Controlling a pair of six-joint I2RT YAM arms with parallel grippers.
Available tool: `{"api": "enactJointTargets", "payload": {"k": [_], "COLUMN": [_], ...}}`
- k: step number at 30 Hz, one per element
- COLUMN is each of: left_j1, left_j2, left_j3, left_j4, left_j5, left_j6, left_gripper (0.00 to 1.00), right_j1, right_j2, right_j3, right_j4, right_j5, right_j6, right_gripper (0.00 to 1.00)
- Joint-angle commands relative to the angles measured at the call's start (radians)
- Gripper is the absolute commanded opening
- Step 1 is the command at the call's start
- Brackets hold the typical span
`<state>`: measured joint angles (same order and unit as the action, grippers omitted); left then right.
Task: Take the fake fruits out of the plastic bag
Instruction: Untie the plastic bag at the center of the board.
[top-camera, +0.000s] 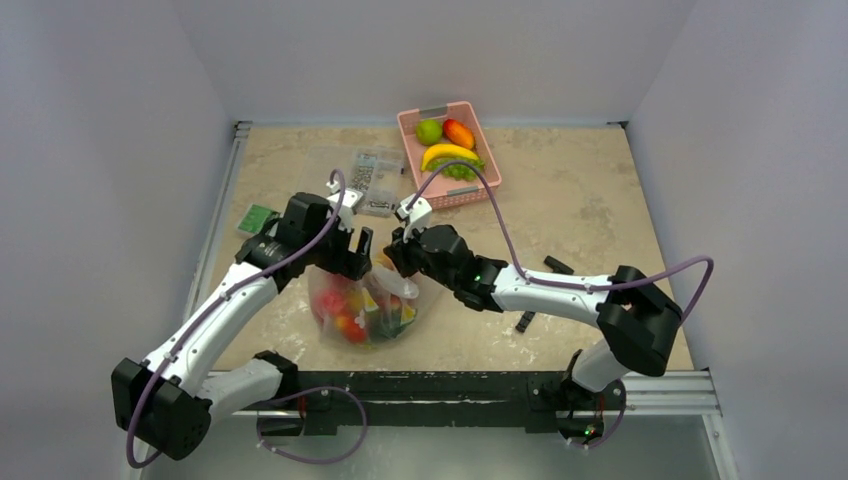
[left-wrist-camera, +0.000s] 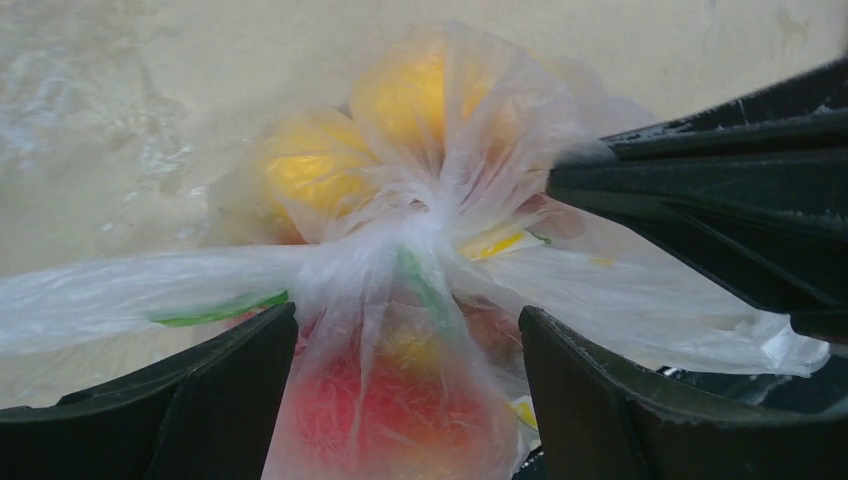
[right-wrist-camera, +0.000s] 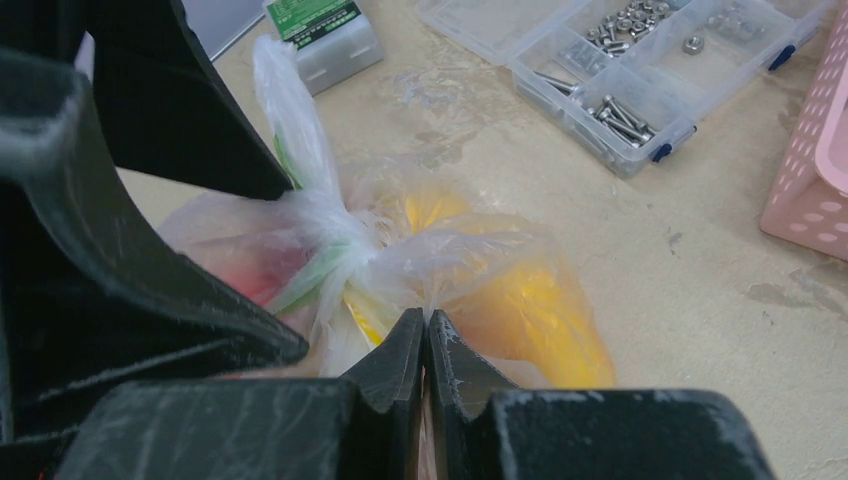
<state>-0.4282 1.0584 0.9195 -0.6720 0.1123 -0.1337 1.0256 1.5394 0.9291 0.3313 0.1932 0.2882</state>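
The plastic bag, knotted shut with the fake fruits inside, lies on the table's near side, with the right gripper clamped on its film and the left gripper spread open at the knot, which probably needs loosening next.

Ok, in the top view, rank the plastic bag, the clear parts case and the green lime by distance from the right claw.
1. plastic bag: pinched in the right claw.
2. parts case: beyond the claw, mid-table.
3. lime: far back, in the pink basket.
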Motion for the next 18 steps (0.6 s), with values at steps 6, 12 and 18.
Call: {"api": "enactJointTargets", "payload": {"k": [6, 12, 18], "left_j1": [-0.047, -0.052, -0.056], "left_j2": [0.066, 0.039, 0.031], "left_j3": [0.066, 0.052, 0.056], "left_j4": [-0.053, -0.032, -0.032], "left_j5": [0.166, 0.128, 0.077], "left_j6": [0.060, 0.061, 0.063], "left_gripper": [0.61, 0.26, 0.00], "right_j1": [-0.002, -0.001, -0.001], "right_j2": [-0.050, -0.027, -0.012], "right_j3": [0.020, 0.044, 0.089], "right_j4": [0.046, -0.016, -0.083], "right_j5": [-0.002, -0.013, -0.060], "right_j6": [-0.001, -0.044, -0.099], "right_gripper": [0.03, 0.05, 0.48]}}
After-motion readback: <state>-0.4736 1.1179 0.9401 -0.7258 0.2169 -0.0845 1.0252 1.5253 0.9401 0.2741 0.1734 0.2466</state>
